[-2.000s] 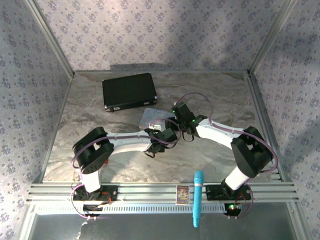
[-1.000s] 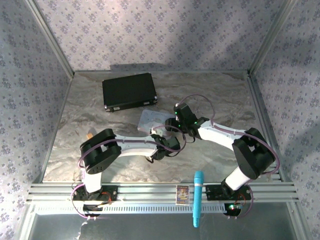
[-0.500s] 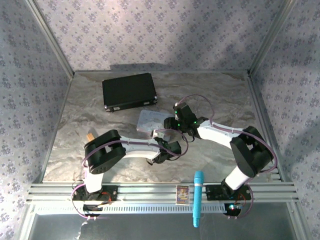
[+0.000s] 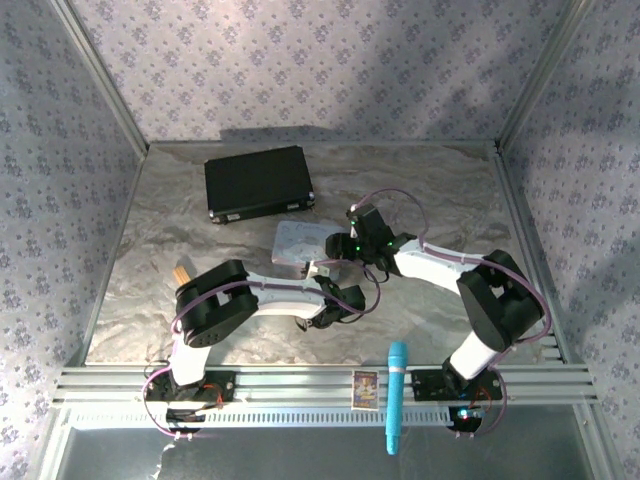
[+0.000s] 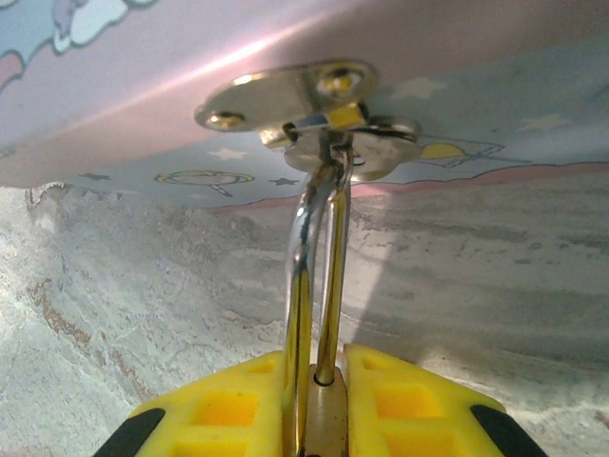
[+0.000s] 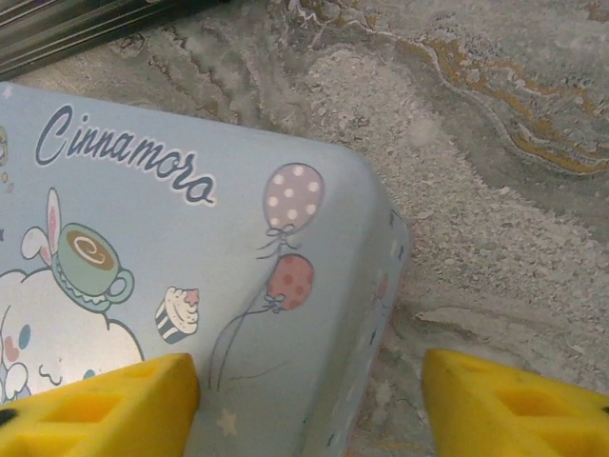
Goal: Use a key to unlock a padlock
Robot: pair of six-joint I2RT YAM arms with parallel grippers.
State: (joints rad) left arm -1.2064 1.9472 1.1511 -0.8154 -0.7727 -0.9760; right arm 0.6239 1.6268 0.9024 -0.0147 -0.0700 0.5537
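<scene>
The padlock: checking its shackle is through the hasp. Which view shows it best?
Left wrist: the padlock is close up, shackle threaded through the hasp, brass body clamped between the left gripper's fingers. In the top external view it is too small to tell. The right wrist faces the tin.

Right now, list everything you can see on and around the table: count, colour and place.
padlock: one, brass with a silvery shackle, hooked through the tin's hasp
Cinnamoroll tin: one, pastel blue and pink, mid-table
hasp: one, gold-coloured, on the tin's side
black case: one, black, far left of the table
tan object: one, left side beside the left arm, too small to identify
blue cylinder: one, light blue, across the near rail
card: one, dark with yellow, on the near rail
table: one, grey marbled
left gripper: yellow fingers, shut on the padlock
right gripper: yellow fingers, open, astride the tin's corner
</scene>
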